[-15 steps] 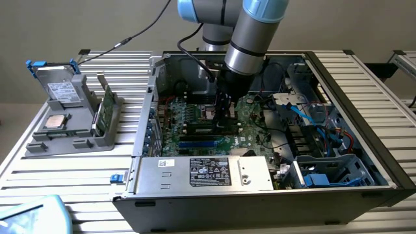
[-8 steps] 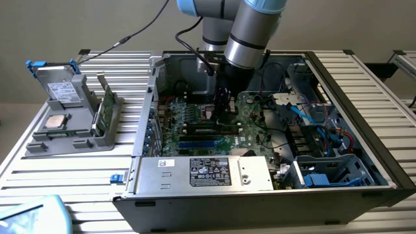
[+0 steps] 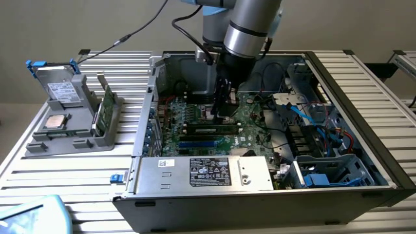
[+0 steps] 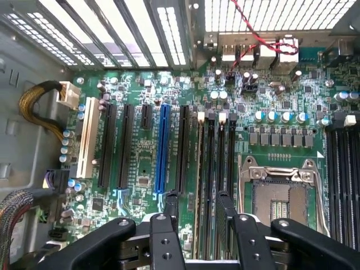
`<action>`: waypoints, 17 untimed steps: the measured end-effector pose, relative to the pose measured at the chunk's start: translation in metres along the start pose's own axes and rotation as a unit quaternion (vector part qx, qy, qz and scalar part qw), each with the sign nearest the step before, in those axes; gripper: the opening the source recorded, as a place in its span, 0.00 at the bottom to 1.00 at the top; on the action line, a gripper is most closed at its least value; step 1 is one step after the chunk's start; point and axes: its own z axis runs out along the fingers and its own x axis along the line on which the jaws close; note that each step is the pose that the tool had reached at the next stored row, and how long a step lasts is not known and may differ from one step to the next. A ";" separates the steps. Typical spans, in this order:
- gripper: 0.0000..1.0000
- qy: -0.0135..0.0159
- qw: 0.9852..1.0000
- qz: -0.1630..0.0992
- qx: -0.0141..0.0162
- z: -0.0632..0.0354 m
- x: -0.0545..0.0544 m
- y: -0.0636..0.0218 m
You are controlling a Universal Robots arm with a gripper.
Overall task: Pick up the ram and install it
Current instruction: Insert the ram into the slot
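The ram [image 3: 211, 129] is a long thin green stick sitting in a black motherboard slot inside the open computer case [image 3: 364, 122]. From the wrist it appears edge-on as a narrow strip, the ram [image 4: 199, 169], running along its slot. My gripper [image 3: 224, 112] hangs just above it from the arm reaching down into the case. In the wrist view the gripper [image 4: 198, 205] is open, its two black fingers [image 4: 170, 205] standing one on each side of the stick with a gap to it. Nothing is held.
A grey holder [image 3: 39, 146] on the slatted table at the exterior view's left carries a hard drive [image 3: 62, 90], a green bracketed card [image 3: 107, 105] and a silver processor chip [image 3: 55, 122]. The power supply [image 3: 204, 173], cables [image 3: 305, 117], an open processor socket [image 4: 278, 194] and a blue slot [image 4: 163, 146] surround the ram.
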 end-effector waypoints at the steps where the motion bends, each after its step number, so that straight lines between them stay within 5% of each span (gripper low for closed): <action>1: 0.41 0.000 1.000 0.001 0.004 -0.0005 0.000 0.0004; 5: 0.41 0.000 1.000 0.003 0.021 -0.0013 0.000 0.0036; 13: 0.41 0.001 0.999 0.006 0.048 0.0018 -0.001 0.0189; 17: 0.41 0.001 0.998 0.009 0.066 0.0033 -0.001 0.0254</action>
